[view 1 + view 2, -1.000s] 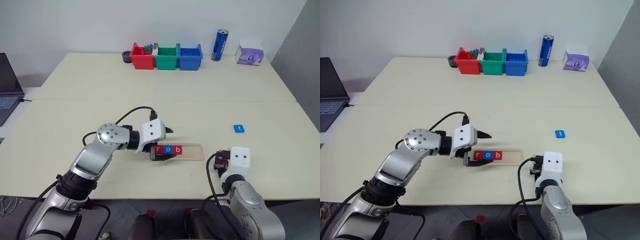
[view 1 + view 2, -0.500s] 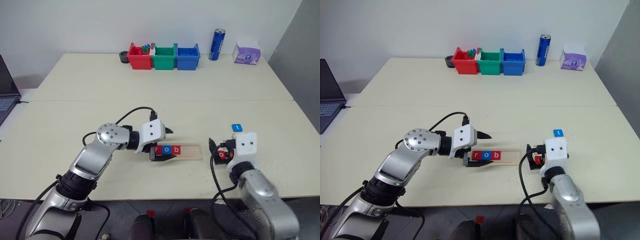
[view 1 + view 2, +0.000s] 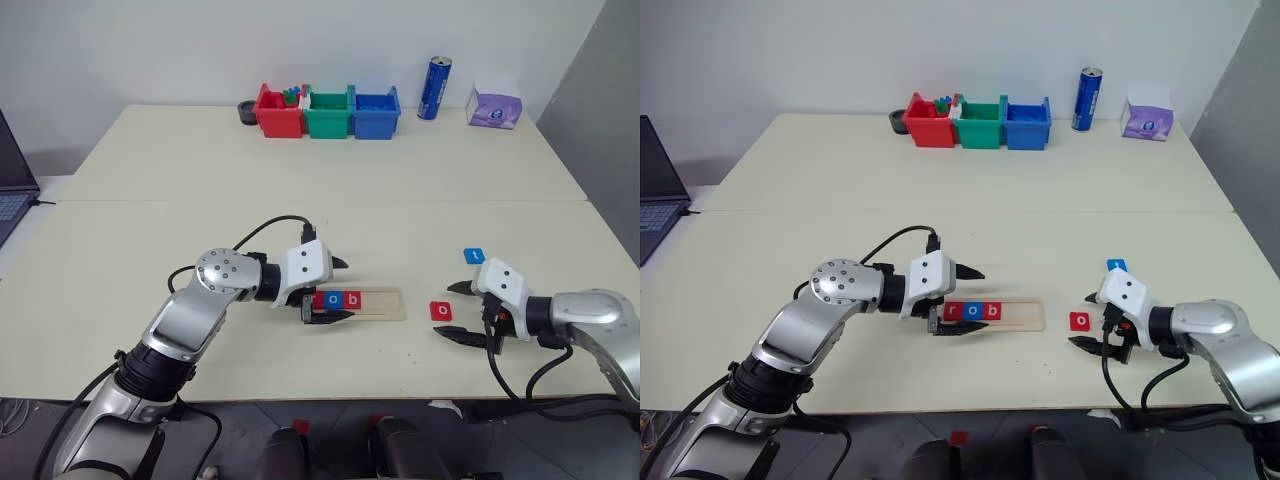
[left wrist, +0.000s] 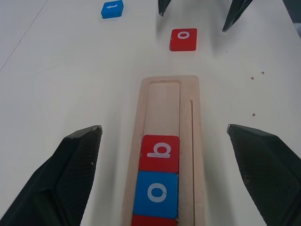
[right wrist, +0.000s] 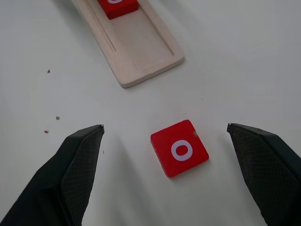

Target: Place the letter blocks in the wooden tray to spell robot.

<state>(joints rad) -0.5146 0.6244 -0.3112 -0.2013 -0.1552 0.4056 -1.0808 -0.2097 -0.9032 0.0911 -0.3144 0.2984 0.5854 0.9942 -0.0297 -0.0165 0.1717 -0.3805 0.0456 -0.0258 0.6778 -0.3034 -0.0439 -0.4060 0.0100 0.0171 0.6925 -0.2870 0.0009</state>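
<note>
Lying flat on the table [image 3: 300,160], the wooden tray [image 3: 385,303] runs left to right with r, o, b filled and its right end bare. Beyond that end, the red o block [image 3: 440,311] sits just ahead of the right gripper [image 3: 467,313], jaws wide and empty. The left gripper [image 3: 338,289] straddles the tray's filled end, also wide. Half a second ago, the right gripper held this block; now it lies released.

Red o block [image 3: 1079,320] lies between wooden tray [image 3: 1025,315] and wide-spread right gripper [image 3: 1087,321].
</note>
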